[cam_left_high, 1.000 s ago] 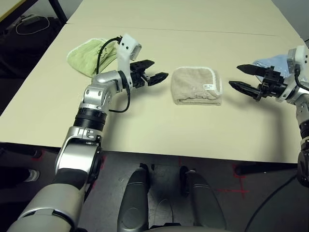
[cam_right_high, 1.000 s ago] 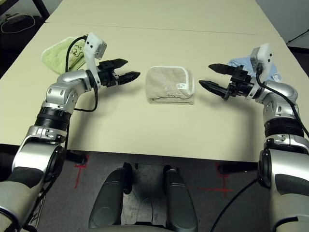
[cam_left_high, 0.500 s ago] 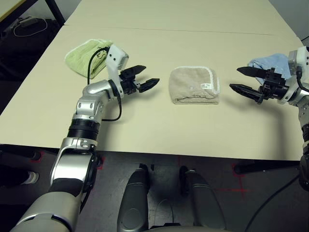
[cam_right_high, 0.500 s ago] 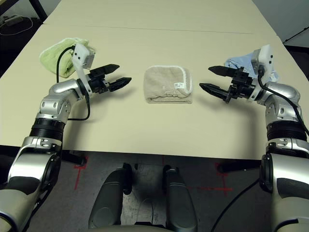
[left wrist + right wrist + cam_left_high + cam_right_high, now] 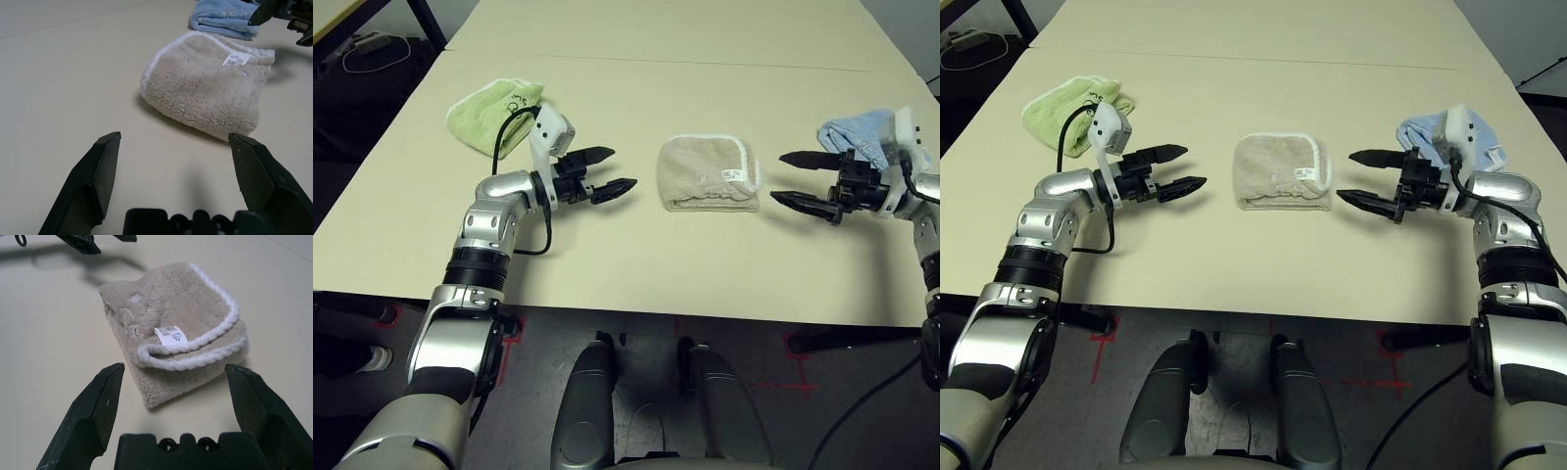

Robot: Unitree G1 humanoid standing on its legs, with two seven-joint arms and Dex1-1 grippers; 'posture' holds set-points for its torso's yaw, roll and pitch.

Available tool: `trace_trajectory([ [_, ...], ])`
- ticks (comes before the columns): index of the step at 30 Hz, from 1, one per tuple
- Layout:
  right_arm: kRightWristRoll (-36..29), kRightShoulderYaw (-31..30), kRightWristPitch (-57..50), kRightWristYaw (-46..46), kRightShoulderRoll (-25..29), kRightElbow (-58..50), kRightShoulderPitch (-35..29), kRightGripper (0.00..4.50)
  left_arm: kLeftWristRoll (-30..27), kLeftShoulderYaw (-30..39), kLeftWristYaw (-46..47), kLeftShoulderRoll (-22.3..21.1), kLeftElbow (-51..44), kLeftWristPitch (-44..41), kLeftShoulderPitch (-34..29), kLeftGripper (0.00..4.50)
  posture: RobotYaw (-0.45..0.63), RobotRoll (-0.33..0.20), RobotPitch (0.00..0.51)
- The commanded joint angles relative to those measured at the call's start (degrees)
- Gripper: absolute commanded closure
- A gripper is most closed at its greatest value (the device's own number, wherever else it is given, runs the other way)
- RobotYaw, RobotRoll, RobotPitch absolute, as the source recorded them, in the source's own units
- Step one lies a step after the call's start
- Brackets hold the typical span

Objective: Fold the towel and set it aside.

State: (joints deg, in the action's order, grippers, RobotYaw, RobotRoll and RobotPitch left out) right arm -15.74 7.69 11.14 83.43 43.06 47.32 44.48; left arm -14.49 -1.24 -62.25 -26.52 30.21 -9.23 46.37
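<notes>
Left gripper (image 5: 611, 168): fingers spread wide, holding nothing; it hangs level over the table, tips aimed toward the towel, clear of the towel's left side.
Right gripper (image 5: 1363, 179): fingers spread wide, holding nothing; tips aimed toward the towel from the opposite side, near the towel's right edge but apart from it.
Towel (image 5: 709, 173): beige terry, folded into a compact bundle, lying flat on the table between the two grippers, touched by neither.
Towel edging (image 5: 215, 340): white stitched border runs round the far side and the right-hand end, where the folded layers stack.
Towel label (image 5: 171, 335): small white tag on the upper face, close to the right-hand end.
Towel, left wrist view (image 5: 210, 95): seen framed between the left gripper's two black fingers (image 5: 100, 171), with open table in between.
Table (image 5: 636, 264): pale cream surface; a seam line crosses it beyond the towels.
Green towel (image 5: 492, 111): light green, folded, on the table to the far left, behind the left gripper's wrist.
Blue towel (image 5: 1422, 136): light blue, folded, on the table to the far right, partly covered by the right gripper's white wrist housing.
Cable (image 5: 504, 137): black, loops from the left wrist housing back toward the forearm.
</notes>
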Motion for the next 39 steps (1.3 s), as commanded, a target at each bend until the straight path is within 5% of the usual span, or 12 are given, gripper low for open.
trace_trajectory([
  [1, 0.55, 0.82, 2.56, 0.17, 2.06, 1.38, -1.55, 0.00, 1.17, -1.22, -2.10, -0.84, 0.81, 1.60, -0.99, 0.03, 0.00, 0.000, 0.198],
  [9, -1.05, 0.55, 2.59, -0.75, -1.29, -0.82, -2.27, 0.00, 2.59, -2.04, -5.45, -0.43, 4.67, 8.77, 0.43, 0.03, 0.00, 0.000, 0.196],
  [24, -0.88, -0.35, -3.35, -4.44, -4.11, -0.78, 0.70, 0.00, 1.99, -1.32, -4.55, -0.40, 5.39, 5.74, 1.34, 0.03, 0.01, 0.000, 0.177],
  [27, -0.29, -0.59, -2.75, -4.36, -3.90, -0.26, 1.20, 0.64, 2.02, -1.27, -4.44, -0.46, 5.57, 5.55, 1.38, 0.00, 0.01, 0.000, 0.178],
  [37, 0.46, -0.67, -2.64, -3.64, -3.72, 0.64, 1.97, 4.43, 1.96, -1.30, -4.59, -0.61, 5.21, 4.38, 1.55, 0.00, 0.02, 0.000, 0.186],
  [39, 0.49, -0.65, -2.66, -3.57, -3.76, 0.70, 2.01, 4.47, 1.96, -1.30, -4.59, -0.69, 5.25, 3.93, 1.65, 0.00, 0.02, 0.000, 0.190],
])
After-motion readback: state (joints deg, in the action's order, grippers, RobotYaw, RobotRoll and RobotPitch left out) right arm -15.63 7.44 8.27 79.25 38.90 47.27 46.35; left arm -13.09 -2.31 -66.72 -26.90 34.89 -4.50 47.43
